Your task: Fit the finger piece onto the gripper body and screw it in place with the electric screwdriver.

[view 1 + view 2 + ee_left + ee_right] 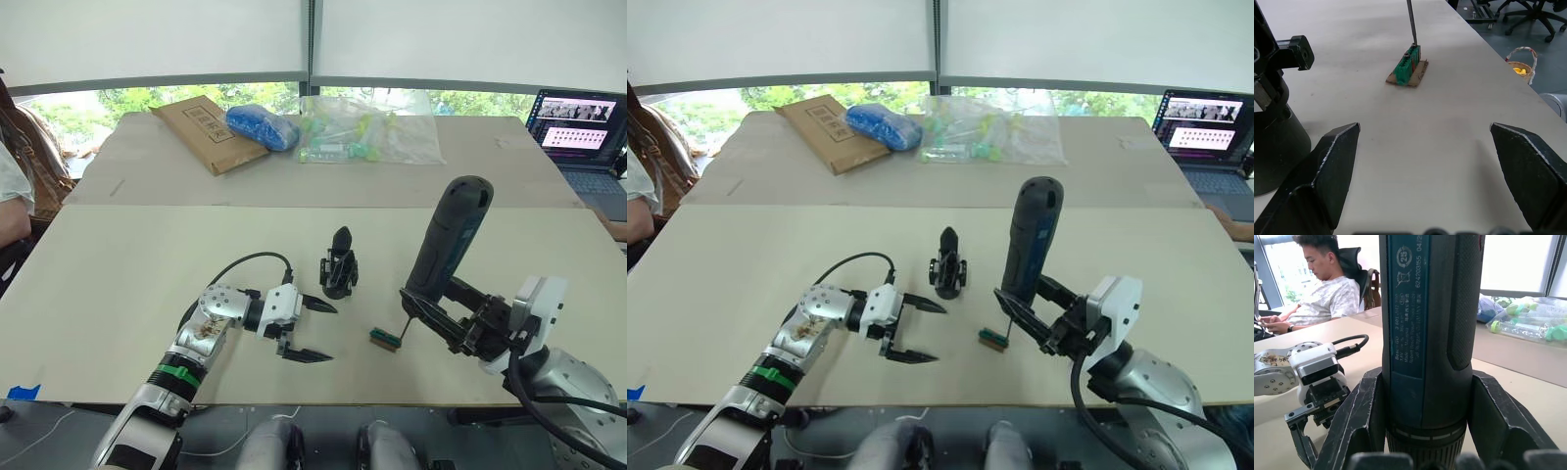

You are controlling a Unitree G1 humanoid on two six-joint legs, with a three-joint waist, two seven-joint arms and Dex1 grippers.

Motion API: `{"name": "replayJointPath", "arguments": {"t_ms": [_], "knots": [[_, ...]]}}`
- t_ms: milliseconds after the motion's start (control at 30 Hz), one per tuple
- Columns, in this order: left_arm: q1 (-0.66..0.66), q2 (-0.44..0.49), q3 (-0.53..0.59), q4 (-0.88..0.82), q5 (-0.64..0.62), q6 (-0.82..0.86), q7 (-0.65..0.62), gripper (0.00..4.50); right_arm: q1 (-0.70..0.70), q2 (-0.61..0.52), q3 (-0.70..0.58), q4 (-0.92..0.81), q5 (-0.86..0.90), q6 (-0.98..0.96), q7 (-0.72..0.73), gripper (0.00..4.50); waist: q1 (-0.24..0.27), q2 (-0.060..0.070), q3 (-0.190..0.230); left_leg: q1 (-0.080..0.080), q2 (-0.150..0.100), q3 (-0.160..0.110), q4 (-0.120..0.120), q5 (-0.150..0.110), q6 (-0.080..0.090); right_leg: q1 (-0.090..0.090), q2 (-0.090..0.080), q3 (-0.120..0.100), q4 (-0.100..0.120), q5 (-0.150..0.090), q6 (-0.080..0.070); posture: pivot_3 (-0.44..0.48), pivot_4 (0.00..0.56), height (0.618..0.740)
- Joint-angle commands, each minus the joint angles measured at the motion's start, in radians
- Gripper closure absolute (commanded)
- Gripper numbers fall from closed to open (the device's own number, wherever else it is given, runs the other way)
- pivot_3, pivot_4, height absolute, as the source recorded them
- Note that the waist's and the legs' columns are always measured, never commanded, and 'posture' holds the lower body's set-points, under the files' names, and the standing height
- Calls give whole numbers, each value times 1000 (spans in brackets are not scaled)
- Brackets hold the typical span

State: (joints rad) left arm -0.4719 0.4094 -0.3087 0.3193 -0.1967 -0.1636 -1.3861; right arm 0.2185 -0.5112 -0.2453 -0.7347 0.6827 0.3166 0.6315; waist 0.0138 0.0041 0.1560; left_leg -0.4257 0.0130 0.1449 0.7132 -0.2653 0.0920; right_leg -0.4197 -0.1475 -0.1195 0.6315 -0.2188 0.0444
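The right gripper point(436, 318), lower right, has its jaws clamped on the dark navy pen-shaped electric screwdriver point(446, 240), its thin bit touching a small green-and-brown block point(385, 339). The left gripper point(315, 331), lower centre, jaws spread, is empty beside the small black gripper body point(339, 264) standing mid-counter point(147, 284).
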Motion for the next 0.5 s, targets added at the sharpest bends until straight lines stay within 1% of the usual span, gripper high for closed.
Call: {"name": "replayJointPath", "arguments": {"t_ms": [33,500], "knots": [[-20,1,10,-5,-3,-21,-2,0,-13,-5,-26,-26,19,-32,6,2587,0,0,0,0,0,0,0,0,0,0,0,0,0,0,0,0,150,732],[-18,3,12,8,-2,-33,1,0,-24,4,3,-4,4,-37,6,2587,0,0,0,0,0,0,0,0,0,0,0,0,0,0,0,0,150,732]]}}
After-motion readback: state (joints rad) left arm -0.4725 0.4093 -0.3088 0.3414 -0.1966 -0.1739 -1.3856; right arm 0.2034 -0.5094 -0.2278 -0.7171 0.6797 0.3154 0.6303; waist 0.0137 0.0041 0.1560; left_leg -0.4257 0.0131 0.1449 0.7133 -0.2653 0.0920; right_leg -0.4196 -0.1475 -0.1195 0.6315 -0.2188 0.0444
